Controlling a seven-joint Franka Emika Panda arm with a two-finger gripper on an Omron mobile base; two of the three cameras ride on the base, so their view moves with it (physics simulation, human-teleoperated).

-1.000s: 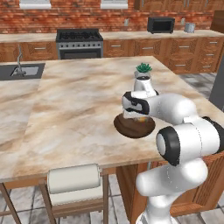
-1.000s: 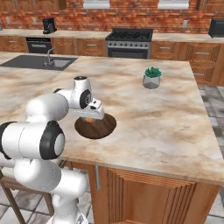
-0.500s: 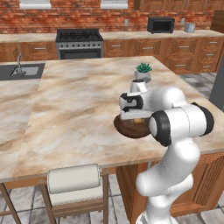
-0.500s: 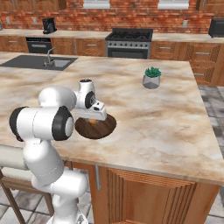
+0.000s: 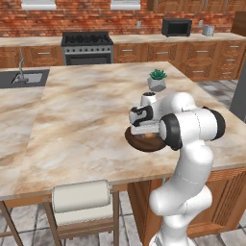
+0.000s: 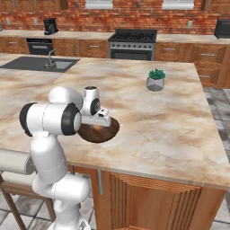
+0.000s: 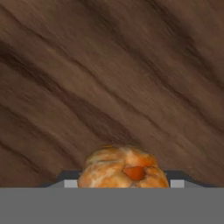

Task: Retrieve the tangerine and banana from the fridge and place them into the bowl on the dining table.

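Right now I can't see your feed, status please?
Gripper shut on tangerine, low over bowl on dining table. Banana unseen. Potted plant well clear; nothing blocking.

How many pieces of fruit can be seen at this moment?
1: a tangerine, held between the gripper's fingers just above the wooden bowl on the dining table. The robot's hand covers part of the bowl from the base cameras, so more fruit may be hidden.
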